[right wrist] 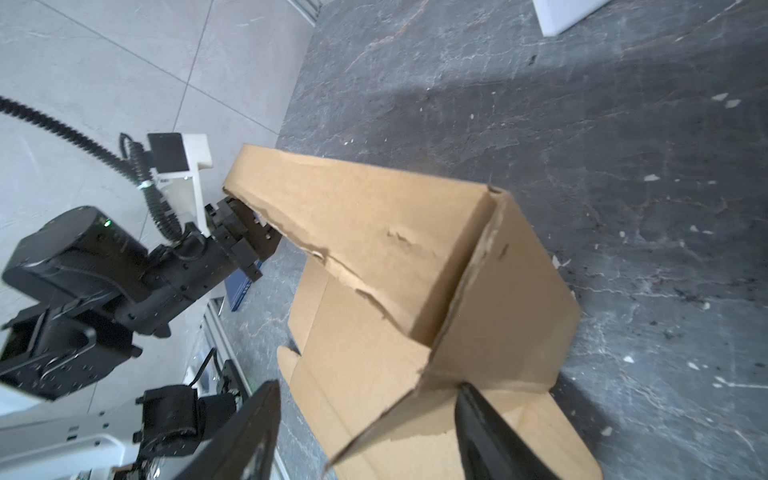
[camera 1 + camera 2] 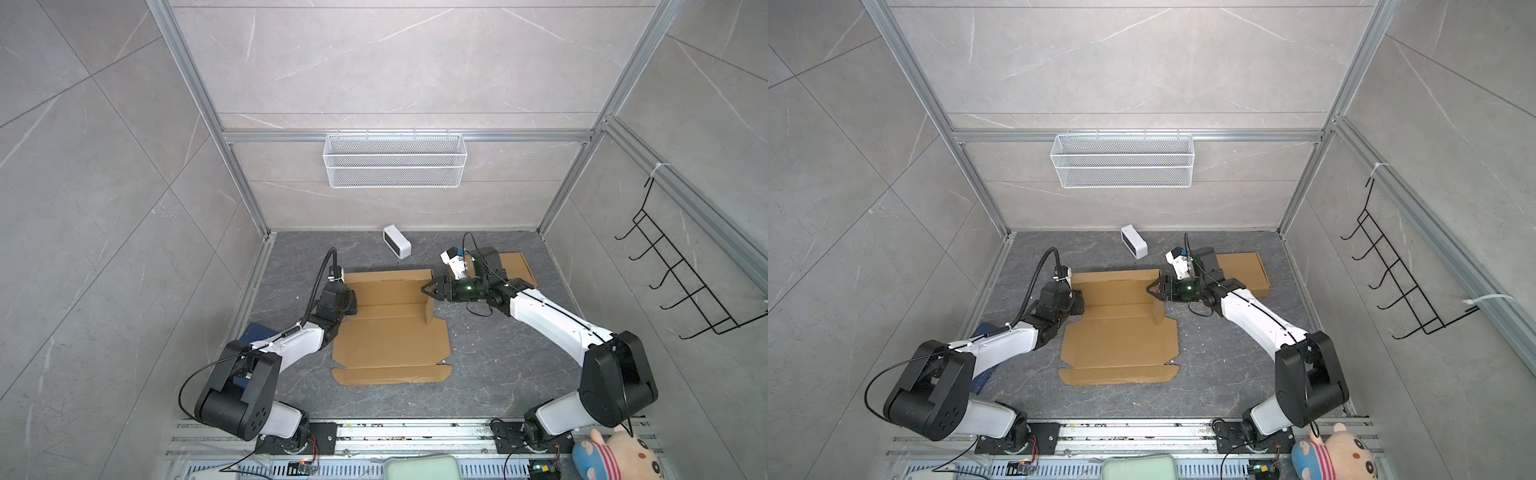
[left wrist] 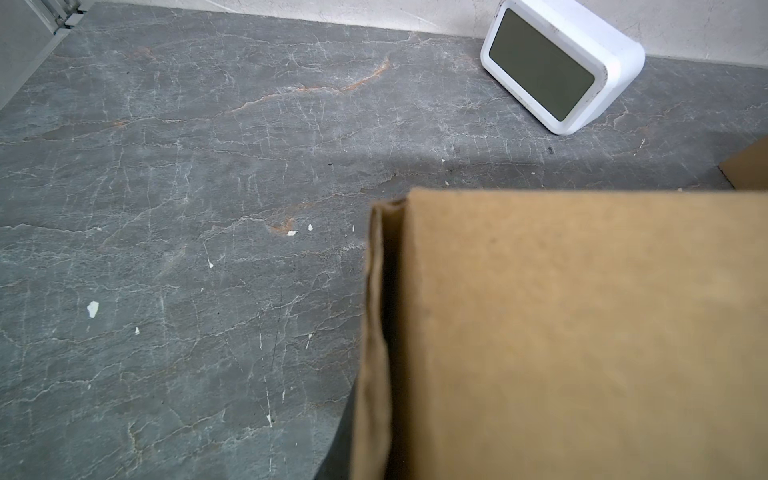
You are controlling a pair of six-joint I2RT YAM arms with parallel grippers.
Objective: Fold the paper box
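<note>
The paper box is a brown cardboard sheet lying mostly flat in the middle of the table in both top views. Its far panel is raised like a wall, and a small side flap stands up at its right end. My left gripper is shut on the left end of that raised panel. The left wrist view shows cardboard up close, with the jaws hidden. My right gripper is open at the right end, its fingers on either side of the flap's edge.
A white clock lies near the back wall. A second flat cardboard piece sits behind my right arm. A blue object lies under my left arm. A wire basket hangs on the back wall, and a plush toy sits at the front right.
</note>
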